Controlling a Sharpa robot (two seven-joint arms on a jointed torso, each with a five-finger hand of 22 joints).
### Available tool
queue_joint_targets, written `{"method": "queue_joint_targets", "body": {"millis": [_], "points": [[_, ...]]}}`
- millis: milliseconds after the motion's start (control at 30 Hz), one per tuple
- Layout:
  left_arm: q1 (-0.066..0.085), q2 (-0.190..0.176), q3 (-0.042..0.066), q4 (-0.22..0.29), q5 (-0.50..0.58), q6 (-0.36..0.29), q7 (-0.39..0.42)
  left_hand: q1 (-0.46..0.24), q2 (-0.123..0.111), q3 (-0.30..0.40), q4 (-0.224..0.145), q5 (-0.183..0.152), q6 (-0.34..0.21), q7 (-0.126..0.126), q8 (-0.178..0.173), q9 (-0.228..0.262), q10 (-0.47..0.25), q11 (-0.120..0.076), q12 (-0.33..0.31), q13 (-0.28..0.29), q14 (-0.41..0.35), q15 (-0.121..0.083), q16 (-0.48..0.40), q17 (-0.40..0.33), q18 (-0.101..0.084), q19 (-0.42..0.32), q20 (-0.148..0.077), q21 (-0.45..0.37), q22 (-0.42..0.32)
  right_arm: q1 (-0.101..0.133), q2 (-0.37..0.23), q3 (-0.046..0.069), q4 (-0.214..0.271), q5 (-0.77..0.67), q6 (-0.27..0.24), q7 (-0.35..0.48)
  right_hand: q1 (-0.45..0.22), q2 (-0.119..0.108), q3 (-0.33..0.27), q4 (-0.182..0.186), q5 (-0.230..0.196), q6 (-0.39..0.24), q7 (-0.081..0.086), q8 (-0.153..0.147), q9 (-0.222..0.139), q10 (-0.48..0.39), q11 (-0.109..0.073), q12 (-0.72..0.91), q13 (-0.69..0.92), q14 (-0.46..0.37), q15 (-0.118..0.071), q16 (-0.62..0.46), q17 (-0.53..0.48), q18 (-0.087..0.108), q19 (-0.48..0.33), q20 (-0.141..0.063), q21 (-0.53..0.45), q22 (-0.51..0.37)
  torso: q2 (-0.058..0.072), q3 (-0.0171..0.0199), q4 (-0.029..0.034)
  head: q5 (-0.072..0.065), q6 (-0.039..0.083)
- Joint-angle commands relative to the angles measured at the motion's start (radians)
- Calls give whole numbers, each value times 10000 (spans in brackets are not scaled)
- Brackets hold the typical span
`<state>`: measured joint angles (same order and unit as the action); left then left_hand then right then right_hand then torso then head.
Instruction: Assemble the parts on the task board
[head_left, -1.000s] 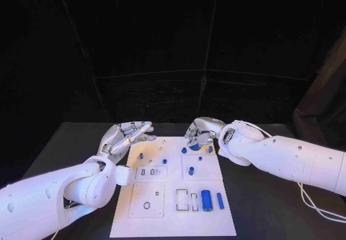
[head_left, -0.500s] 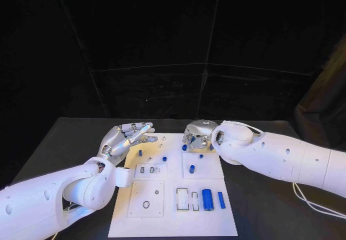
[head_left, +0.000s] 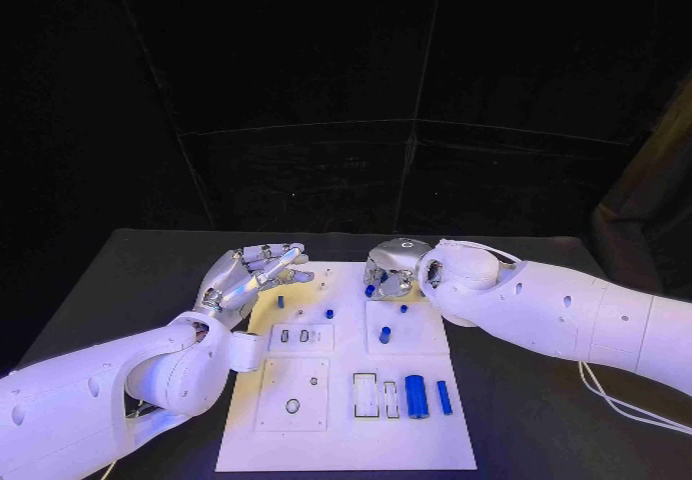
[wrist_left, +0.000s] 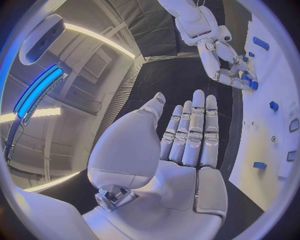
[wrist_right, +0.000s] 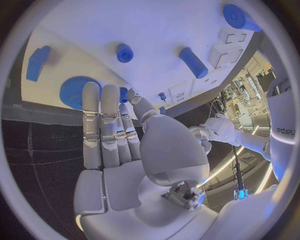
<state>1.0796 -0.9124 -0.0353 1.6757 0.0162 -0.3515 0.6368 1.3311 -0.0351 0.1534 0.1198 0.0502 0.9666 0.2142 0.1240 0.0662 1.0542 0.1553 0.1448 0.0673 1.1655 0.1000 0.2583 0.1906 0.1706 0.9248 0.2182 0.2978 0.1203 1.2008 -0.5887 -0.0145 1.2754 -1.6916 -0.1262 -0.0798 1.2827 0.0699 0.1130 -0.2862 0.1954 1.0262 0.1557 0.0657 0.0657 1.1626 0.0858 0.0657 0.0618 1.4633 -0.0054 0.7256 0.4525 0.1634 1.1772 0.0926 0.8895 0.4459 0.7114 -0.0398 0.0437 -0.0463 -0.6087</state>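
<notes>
The white task board lies in the middle of the table with several blue parts on it. My left hand hovers at its far left corner, fingers spread and straight, holding nothing. My right hand is over the board's far middle, back turned up. Its straight fingers reach the toothed blue gear, and its thumb lies beside a small blue peg. I see nothing clasped in it. The right hand also appears across the board.
Small blue pegs stand on the board's far half. A thick blue cylinder and a thin blue rod lie at the near right, beside rectangular slots. Black table surrounds the board.
My right hand has turned at the wrist so its back faces up, and it now covers the gear. My left hand has barely moved.
</notes>
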Motion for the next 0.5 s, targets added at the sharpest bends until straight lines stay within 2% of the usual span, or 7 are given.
{"method": "queue_joint_targets", "body": {"millis": [33,200,300,500], "points": [[23,1,8,-10,18,229,-30,29,100,8,-82,-3,41,39,-51,-10,46,30,-52,-9,15,29,-57,25,134,64,5,-46,-25,26,33,11,-24,-143,60,61,-135,5,121,-1,-50,-52,-34,-18,-4,-8,5,-25,11,52,-28,101,36,199,-108,-6,106,41,51,11,-1,18,-11],[28,13,8,-53,18,277,-67,36,113,17,-101,-3,47,36,-59,-9,52,29,-63,-8,17,29,-70,33,135,69,5,-55,-33,27,87,11,-93,-144,142,99,-161,104,418,-2,-119,-30,-35,-11,-1,35,-4,-18,11,41,-32,410,301,204,-177,-4,274,142,75,17,-1,24,-51],[33,21,8,-77,18,302,-88,41,121,24,-114,-3,50,36,-65,-9,55,28,-72,-8,17,29,-78,38,135,72,6,-61,-38,27,107,11,-130,-144,220,110,-179,159,694,-6,-338,28,-39,-1,3,87,-12,-18,9,38,-38,685,548,205,-225,-6,416,227,83,20,-1,19,-71],[48,22,8,-85,18,344,-121,52,139,40,-145,-3,55,35,-79,-8,63,28,-92,-7,20,29,-98,51,136,80,6,-76,-50,27,191,11,-235,-144,333,136,-291,73,1224,6,-489,107,-26,-5,2,161,-14,-21,9,-26,-32,1041,825,206,-352,4,663,376,146,19,3,17,-69]]}}
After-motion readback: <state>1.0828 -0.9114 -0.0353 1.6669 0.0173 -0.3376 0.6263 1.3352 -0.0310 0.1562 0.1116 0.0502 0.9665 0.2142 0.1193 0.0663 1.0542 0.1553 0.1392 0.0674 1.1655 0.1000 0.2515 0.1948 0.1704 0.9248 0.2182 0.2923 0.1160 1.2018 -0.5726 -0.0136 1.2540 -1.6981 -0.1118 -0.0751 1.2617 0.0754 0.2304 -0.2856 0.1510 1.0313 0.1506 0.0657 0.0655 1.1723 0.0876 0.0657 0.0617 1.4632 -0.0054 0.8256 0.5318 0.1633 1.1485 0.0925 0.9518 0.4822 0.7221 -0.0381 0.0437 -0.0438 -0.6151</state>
